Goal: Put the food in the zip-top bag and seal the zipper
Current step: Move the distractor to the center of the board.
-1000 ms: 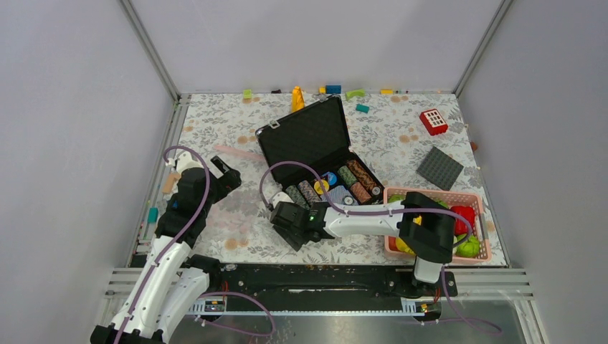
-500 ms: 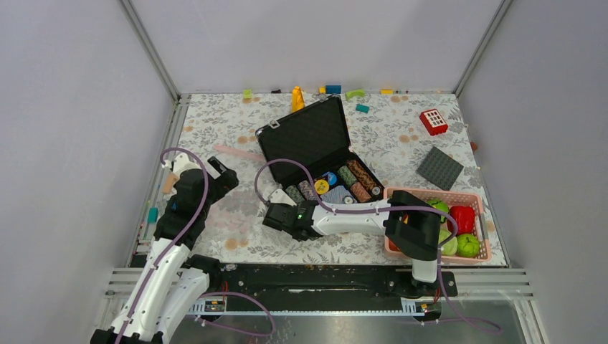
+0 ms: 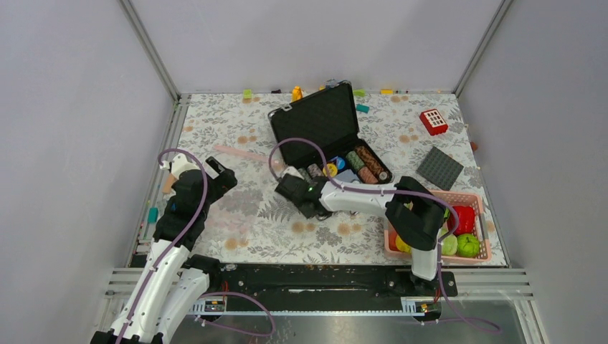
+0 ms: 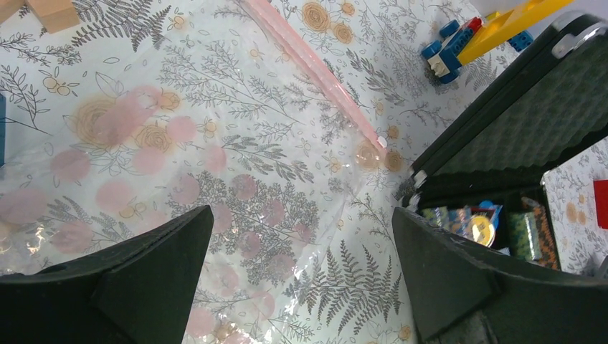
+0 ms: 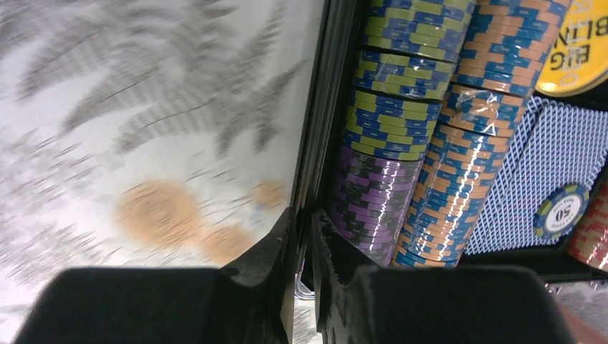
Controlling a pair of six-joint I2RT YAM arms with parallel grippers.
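We find the zip-top bag (image 3: 245, 208) lying flat and see-through on the flowered table (image 3: 215, 118), left of centre, with nothing in it that we can see; the zipper (image 3: 240, 153) runs along its far edge. The food (image 3: 464, 218) is well apart from it, in the pink basket (image 3: 487, 226) at the near right: red, green, pale-green and yellow pieces.

From above, the bag is hard to make out against the cloth; the left wrist view shows its pink dots and the pink strip running slantwise up to the black case (image 3: 319, 122). The left gripper (image 3: 221, 172) hangs over the bag's left part, released, its fingers (image 4: 107, 287) spread wide with nothing between them; they do not touch the film. The right gripper (image 3: 289, 180) reaches to the case's near-left corner; only its wrist view shows the fingers (image 5: 265, 251) pinched on the case's thin black wall, beside stacked poker chips (image 5: 401, 143), blue-backed cards (image 5: 552, 165) and a yellow disc (image 5: 581, 57).

The case stands with its lid up, just right of the bag. The right arm (image 3: 412, 215) lies across the basket's left part and hides some of the food. Farther off lie a red block (image 3: 433, 120), a grey plate (image 3: 439, 168) and small blocks (image 3: 247, 93) along the far edge.
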